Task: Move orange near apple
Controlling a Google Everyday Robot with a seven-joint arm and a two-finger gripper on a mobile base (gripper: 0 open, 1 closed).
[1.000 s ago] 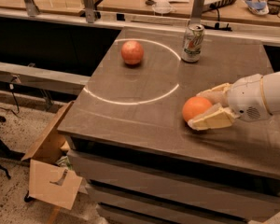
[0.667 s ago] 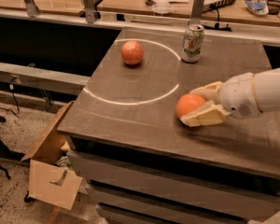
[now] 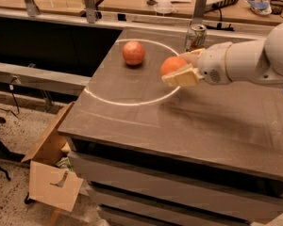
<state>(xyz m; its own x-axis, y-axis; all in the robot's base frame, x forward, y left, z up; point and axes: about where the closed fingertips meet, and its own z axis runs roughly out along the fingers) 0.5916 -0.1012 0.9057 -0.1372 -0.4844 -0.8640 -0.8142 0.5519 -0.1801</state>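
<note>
The robot's claw (image 3: 175, 69) is clamped on the orange (image 3: 172, 65), one pale finger (image 3: 181, 77) under it and one behind, over the dark counter (image 3: 217, 126) — the white arm reaches in from 3 o'clock. The orange hangs at the right-hand arc of a thin bright ring (image 3: 127, 102) that shows on the countertop. The apple (image 3: 133, 52), reddish-pink and glossy, rests inside that ring at about 10 o'clock from the orange, near it but apart. A drinks can (image 3: 195, 36) stands upright at 1 o'clock from the orange, just behind the claw. On the speckled floor, at 7 o'clock from the counter, lies an open cardboard box (image 3: 52, 182).
</note>
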